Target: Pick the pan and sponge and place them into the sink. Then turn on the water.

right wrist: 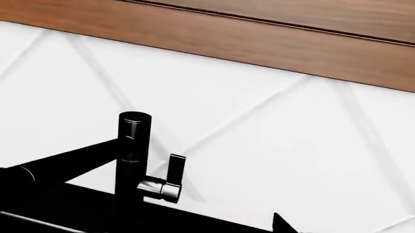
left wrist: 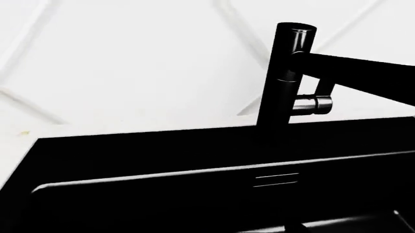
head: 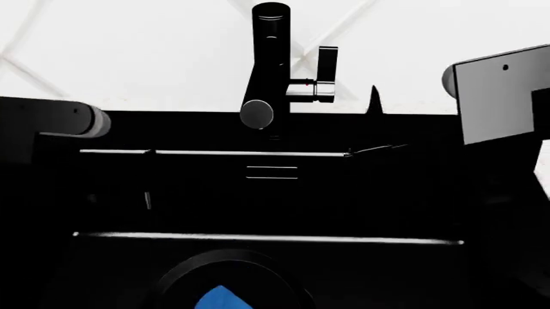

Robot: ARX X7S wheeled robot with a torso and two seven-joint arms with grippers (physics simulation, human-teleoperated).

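Right end effector [head: 374, 102] is showing as a large white-and-black body at the right of the head view, with two dark fingertips reaching left. I cannot tell whether it is open or closed. The left one is showing as a grey rounded shape at the left edge.

With pan and sponge seemingly in already, the lever is the job now. The lever [head: 328, 61] is standing upright as a dark paddle on a silver joint [head: 303, 90], sticking out from the right side of the faucet [head: 270, 45] at top centre. The fingertips are sitting near it but apart from it.

I'd be bringing the fingers in from the right with a wide gap, level with the paddle's upper half rather than the joint. I'd close squarely on the paddle's flat faces before swinging it. A grip low down is giving little leverage, and a slanted approach is risking a knock against the black column.

Below, the spout's round end [head: 257, 114] is hanging over the sink [head: 257, 152], with the overflow slot [head: 272, 172] under it. At bottom centre the sponge [head: 221, 300] is peeking out blue inside a dark round rim, which I'm taking for the pan [head: 172, 283]. A white wall [head: 129, 51] with diagonal lines is running behind.
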